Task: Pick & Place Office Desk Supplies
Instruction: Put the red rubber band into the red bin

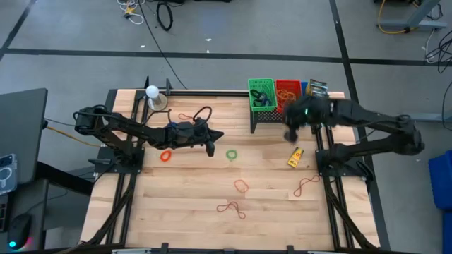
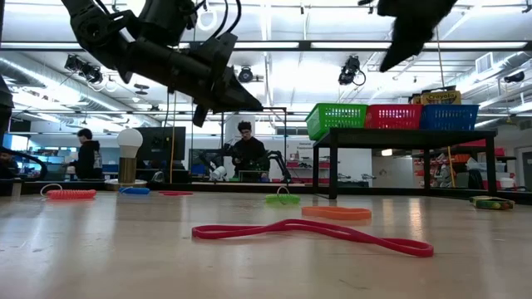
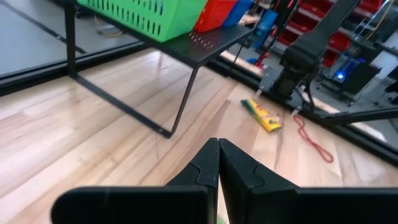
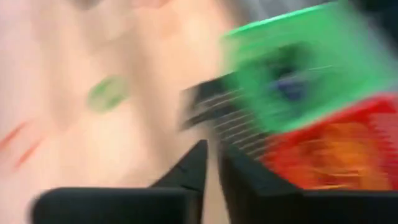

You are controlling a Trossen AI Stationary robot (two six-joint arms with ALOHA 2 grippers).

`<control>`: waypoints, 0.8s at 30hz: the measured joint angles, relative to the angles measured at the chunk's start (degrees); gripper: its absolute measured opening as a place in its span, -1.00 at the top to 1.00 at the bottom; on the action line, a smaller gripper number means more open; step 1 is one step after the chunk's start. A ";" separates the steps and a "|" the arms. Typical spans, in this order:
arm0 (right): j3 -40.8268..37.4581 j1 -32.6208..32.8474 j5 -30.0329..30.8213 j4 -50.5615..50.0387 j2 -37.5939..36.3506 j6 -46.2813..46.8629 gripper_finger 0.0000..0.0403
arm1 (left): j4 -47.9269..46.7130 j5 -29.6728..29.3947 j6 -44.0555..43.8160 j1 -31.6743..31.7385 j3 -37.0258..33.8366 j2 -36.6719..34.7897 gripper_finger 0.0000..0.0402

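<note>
The wooden desk (image 1: 183, 212) carried a black metal stand (image 1: 272, 116) at its far edge, toward the right corner, with a green basket (image 1: 262, 94), a red basket (image 1: 287, 90) and a blue basket (image 2: 450, 116) side by side on top. The yellow crayon box (image 2: 438, 97) showed above the blue basket. The left arm reached across the middle of the desk, its left gripper (image 1: 210, 148) closed on nothing and raised off the surface. The right gripper (image 1: 289, 134) hung just in front of the stand, near the red basket; its fingers (image 4: 196, 165) were almost together, with only a narrow gap and nothing visible between them. A small yellow packet (image 1: 294, 157) lay near the right edge. Loose bands were spread over the wood: a red loop (image 1: 231, 208) toward the near edge, another red loop (image 1: 241, 185) beyond it, a red band (image 1: 305, 186) on the right, a green ring (image 1: 232, 154) near the centre and an orange ring (image 1: 166, 156) left of it.
</note>
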 joint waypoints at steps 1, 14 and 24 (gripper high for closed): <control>-0.30 2.88 -1.90 -2.08 0.02 -0.35 0.79 | -0.59 -0.09 -0.02 0.00 0.00 0.00 0.94; -19.68 42.67 -14.68 -5.04 0.12 20.69 0.74 | -1.01 0.05 -0.05 -0.11 0.02 0.00 0.94; -30.23 51.11 -12.31 1.42 0.50 23.68 0.26 | -1.05 0.07 -0.41 -0.11 0.02 0.00 0.94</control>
